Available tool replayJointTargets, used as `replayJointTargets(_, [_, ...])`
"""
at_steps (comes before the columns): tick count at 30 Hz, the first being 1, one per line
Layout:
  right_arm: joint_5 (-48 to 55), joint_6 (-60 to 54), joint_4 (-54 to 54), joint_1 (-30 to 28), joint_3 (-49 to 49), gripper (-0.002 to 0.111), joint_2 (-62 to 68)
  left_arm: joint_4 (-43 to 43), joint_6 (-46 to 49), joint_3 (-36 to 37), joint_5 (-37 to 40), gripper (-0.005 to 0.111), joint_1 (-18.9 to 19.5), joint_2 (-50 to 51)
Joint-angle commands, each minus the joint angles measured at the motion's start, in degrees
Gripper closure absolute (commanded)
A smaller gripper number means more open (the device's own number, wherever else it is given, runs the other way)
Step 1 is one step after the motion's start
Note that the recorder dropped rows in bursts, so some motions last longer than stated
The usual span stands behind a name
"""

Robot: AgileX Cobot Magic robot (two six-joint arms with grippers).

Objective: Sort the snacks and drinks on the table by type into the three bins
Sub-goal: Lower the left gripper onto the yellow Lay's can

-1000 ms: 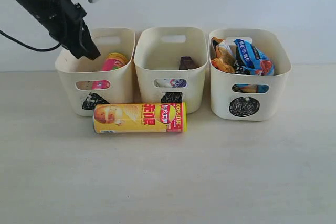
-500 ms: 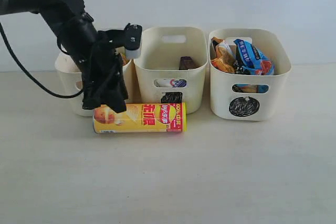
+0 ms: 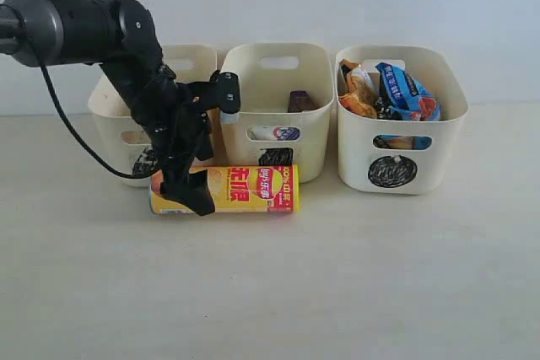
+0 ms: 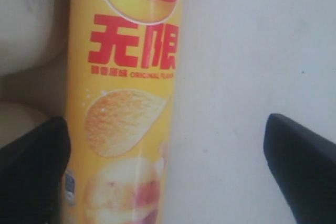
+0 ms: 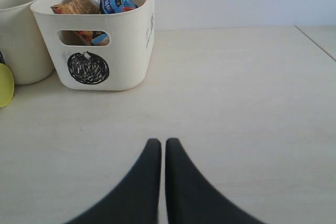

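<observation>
The yellow-orange chip can [image 3: 245,189] lies on its side on the table [image 3: 354,292], in front of the triangle bin [image 3: 108,115] and the square bin [image 3: 314,128]. My left gripper [image 3: 187,200] is down over the can's left end, open. In the left wrist view the can [image 4: 126,103] lies between the fingers [image 4: 31,171], close to one and far from the other. The dark purple carton [image 3: 301,101] and the white and blue carton [image 3: 274,133] sit in the square bin. The blue bag [image 3: 405,86] and orange bag [image 3: 359,90] fill the circle bin [image 3: 439,145]. The pink can is hidden behind the arm. My right gripper [image 5: 158,142] hovers shut over bare table.
The left arm and its black cable [image 3: 76,137] cross in front of the triangle bin. In the right wrist view the circle bin [image 5: 121,61] stands ahead, with the can's yellow end [image 5: 4,85] at the picture's edge. A table edge [image 5: 317,43] shows to one side.
My left arm has swung down from above the triangle bin to the table, and its open gripper now straddles the left end of the yellow-orange can. The can has not moved.
</observation>
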Motion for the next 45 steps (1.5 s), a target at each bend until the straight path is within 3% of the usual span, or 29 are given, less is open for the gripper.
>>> replayJointTargets(1, [-0.28,0.00,-0.16,-0.08,0.21,0.108,-0.29,0.14,0.19,0.39,-3.72,0.016,-0.64,1.52])
replayJointTargets(12, [-0.28,0.00,-0.16,-0.08,0.21,0.108,-0.29,0.24,2.03,0.39,-7.63,0.019,-1.00,5.61])
replayJointTargets(23, [-0.28,0.00,-0.16,-0.08,0.21,0.108,-0.29,1.60,-0.32,0.39,-7.53,0.024,-1.00,2.10])
replayJointTargets(28, [-0.43,0.00,-0.16,-0.08,0.21,0.108,-0.29,10.11,-4.14,0.39,-1.09,0.024,-1.00,-2.01])
replayJointTargets(35, [-0.43,0.00,-0.16,-0.08,0.21,0.108,-0.29,7.24,-6.64,0.39,-0.46,0.024,-1.00,-3.27])
replayJointTargets(42, [-0.43,0.00,-0.16,-0.08,0.21,0.108,-0.29,6.44,-4.28,0.39,5.12,0.024,-3.52,-4.12])
replayJointTargets(45, [-0.43,0.00,-0.16,-0.08,0.21,0.108,-0.29,8.87,-4.27,0.96,2.10,0.024,-5.47,-4.12])
